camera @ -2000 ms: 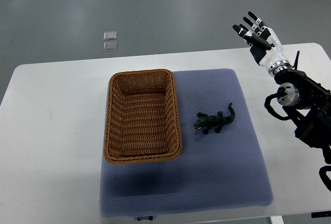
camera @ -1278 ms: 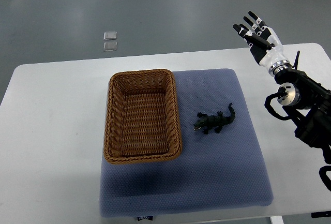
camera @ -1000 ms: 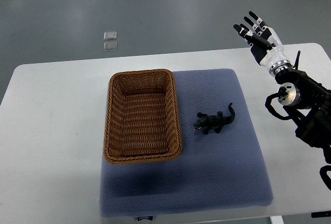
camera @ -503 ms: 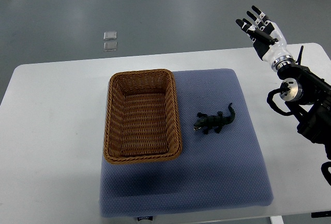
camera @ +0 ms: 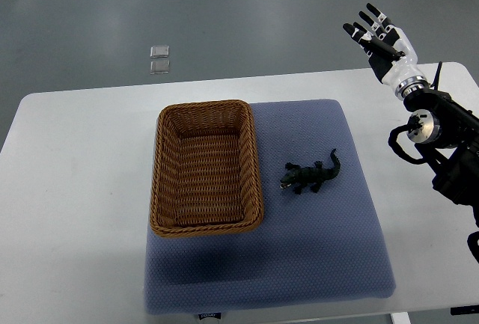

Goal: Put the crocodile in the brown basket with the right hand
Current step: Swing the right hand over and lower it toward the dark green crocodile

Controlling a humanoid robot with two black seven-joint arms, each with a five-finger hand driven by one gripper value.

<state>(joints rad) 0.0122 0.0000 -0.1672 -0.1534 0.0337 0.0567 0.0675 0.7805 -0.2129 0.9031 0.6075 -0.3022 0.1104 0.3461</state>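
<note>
Top view: the black-and-white right hand (camera: 383, 40) is raised beyond the white tabletop's (camera: 82, 159) far edge, fingers spread, empty. Well apart, the small dark-green toy crocodile (camera: 310, 175) lies on the blue-grey mat (camera: 299, 257), just beside the brown wicker basket (camera: 206, 167).

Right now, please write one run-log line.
right robot hand: open, apart from crocodile | crocodile: on blue pad | brown basket: empty
</note>
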